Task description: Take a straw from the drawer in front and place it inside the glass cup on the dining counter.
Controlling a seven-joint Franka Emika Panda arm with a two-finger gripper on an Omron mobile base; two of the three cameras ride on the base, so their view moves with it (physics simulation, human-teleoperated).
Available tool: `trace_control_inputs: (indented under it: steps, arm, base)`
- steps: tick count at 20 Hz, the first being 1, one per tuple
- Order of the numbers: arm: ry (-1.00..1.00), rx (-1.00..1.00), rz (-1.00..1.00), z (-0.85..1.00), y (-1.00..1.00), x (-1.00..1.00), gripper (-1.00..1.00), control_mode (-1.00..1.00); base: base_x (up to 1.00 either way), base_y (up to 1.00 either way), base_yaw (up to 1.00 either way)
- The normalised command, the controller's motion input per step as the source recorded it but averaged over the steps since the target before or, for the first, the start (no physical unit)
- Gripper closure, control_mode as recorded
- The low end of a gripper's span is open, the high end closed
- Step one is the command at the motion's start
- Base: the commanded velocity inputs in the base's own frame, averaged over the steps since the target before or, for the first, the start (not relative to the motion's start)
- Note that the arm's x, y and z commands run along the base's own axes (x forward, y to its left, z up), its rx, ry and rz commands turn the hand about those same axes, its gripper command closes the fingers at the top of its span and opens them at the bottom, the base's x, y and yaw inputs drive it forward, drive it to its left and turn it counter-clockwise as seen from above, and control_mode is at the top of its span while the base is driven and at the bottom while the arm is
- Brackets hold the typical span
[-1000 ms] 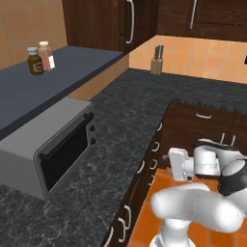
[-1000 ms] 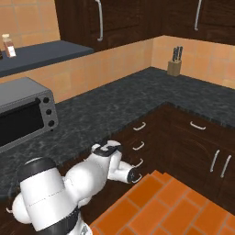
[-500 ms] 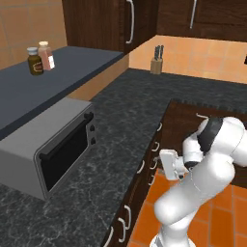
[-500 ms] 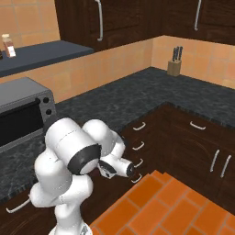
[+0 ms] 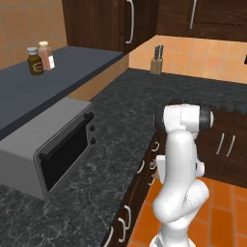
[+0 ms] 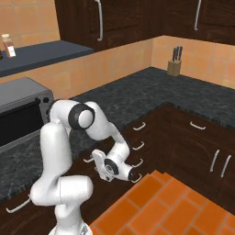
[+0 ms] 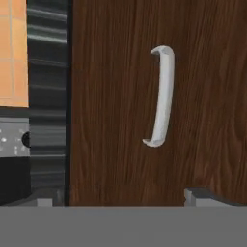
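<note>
One toaster oven on the near left, two spice jars on the far-left shelf, one knife block at the far corner.

A dark grey speckled worktop runs along the wall and turns a corner, with dark-brown lower cabinets and curved silver handles below it. A grey toaster oven sits on it, and a wooden knife block stands at the far corner. The wall is orange-tan tile, the floor orange tile. Tall dark cabinet doors rise above, beside a blue-grey raised shelf bearing two small bottles.
</note>
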Motion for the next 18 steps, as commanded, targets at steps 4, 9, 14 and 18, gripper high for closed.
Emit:
trace_control_inputs:
  steps: [4, 9, 14, 18]
  arm:
    - [0.01, 0.12, 0.00, -0.20, 0.01, 0.64, -1.00, -1.00]
    - [0.10, 0.05, 0.00, -0.30, 0.12, 0.71, -1.00, -1.00]
    - [0.09, 0.00, 0.00, -0.31, 0.23, 0.41, -1.00, -1.00]
    - [0.02, 0.00, 0.00, -0.13, 0.57, 0.03, -1.00, -1.00]
  base:
    - [0.00, 0.00, 0.00]
    - [0.00, 0.00, 0.00]
    - [0.00, 0.00, 0.00]
    - [0.00, 0.00, 0.00]
